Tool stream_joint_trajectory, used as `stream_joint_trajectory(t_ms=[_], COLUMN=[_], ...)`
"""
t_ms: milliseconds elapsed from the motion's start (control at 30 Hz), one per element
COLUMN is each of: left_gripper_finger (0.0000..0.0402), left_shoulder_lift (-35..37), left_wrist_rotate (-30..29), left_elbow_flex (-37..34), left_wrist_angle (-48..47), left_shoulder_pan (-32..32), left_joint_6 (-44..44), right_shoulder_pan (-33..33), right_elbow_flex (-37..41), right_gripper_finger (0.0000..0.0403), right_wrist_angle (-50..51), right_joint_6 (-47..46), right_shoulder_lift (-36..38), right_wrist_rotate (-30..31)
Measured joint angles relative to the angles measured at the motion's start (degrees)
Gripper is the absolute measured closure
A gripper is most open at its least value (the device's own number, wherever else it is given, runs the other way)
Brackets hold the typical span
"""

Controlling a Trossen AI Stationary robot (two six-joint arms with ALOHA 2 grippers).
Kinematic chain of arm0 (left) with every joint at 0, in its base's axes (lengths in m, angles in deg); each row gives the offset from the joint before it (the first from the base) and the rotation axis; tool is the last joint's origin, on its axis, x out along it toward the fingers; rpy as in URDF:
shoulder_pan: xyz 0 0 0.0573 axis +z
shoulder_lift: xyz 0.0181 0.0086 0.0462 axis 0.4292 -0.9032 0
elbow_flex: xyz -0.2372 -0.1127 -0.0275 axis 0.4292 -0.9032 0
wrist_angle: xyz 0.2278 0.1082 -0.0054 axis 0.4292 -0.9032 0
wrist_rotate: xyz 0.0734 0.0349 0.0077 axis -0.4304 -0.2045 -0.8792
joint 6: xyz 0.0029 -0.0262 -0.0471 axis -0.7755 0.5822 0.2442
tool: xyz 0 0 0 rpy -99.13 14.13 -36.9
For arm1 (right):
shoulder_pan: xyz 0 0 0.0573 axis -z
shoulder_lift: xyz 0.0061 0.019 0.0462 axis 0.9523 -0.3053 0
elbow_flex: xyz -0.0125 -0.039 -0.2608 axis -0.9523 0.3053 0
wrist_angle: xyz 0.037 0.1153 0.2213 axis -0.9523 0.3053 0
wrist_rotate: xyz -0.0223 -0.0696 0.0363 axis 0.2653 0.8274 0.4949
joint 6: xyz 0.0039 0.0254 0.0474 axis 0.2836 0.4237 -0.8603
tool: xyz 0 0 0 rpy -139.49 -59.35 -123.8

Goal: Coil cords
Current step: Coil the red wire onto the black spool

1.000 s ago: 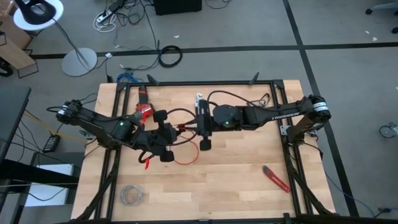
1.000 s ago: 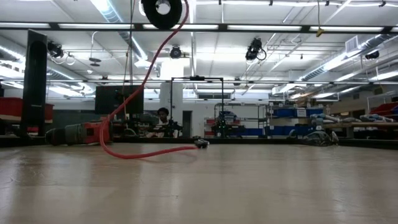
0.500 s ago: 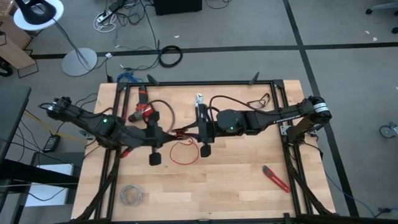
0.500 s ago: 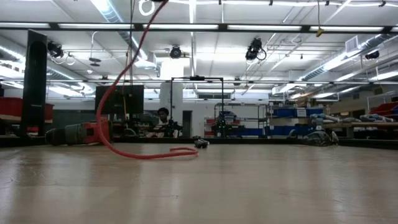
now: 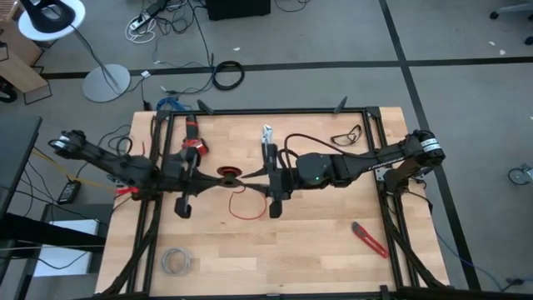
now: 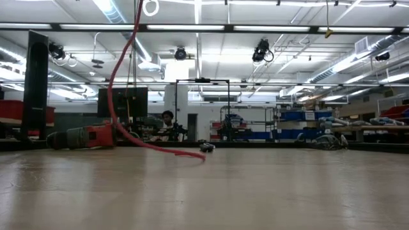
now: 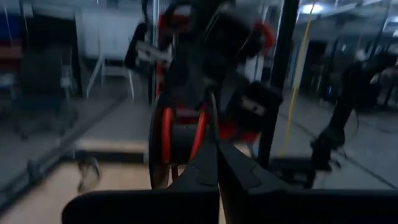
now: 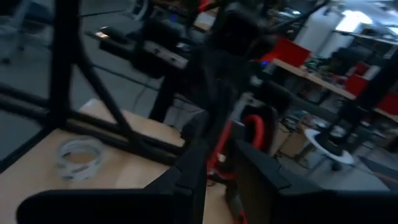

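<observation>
The thin red cord (image 5: 246, 217) runs off a small black spool (image 5: 226, 173) and hangs in a loop whose low part lies on the wooden table (image 5: 316, 242). In the low view the cord (image 6: 118, 83) drops from above, its end resting on the boards. My left gripper (image 5: 218, 176) is level, coming from the table's left, and shut at the spool (image 7: 180, 134). My right gripper (image 5: 260, 178) faces it from the right, open, with the cord (image 8: 219, 146) running between its fingers. My left gripper meets the spool at one flange's rim (image 7: 210, 121), with its shut fingers level from the table's left. The spool hangs clear of the table, red windings showing on its core. My right gripper: I cannot tell whether its fingers (image 8: 186, 165) touch the cord between them.
A pale grey wire coil (image 5: 176, 261) lies near the front left corner. A red-handled cutter (image 5: 369, 239) lies at the front right. A red tool (image 5: 193, 146), pliers (image 5: 266, 137) and a black cable (image 5: 350, 133) lie along the far side.
My left gripper has drawn back toward the table's left edge with the spool and tipped from pointing down to level. The cord's loop has been pulled up, so less of it lies on the table. My right gripper has risen a little.
</observation>
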Motion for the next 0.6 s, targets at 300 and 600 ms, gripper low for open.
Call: stream_joint_trajectory(t_ms=[300,600], left_gripper_finger=[0.0401,0.0401], left_shoulder_lift=[0.07,-3.19], left_wrist_rotate=[4.16,6.86], left_elbow_flex=[-11.67,-18.89], left_wrist_angle=[27.85,47.93], left_shoulder_pan=[0.0,0.0], left_joint_6=[-8.31,-11.17], right_shoulder_pan=[0.27,1.68], right_elbow_flex=[0.0,0.04], right_gripper_finger=[0.0325,0.0325], right_wrist_angle=[-7.09,-7.0], right_joint_6=[-2.74,-10.28], right_shoulder_lift=[0.0,-0.7], right_wrist_rotate=[3.38,-0.7])
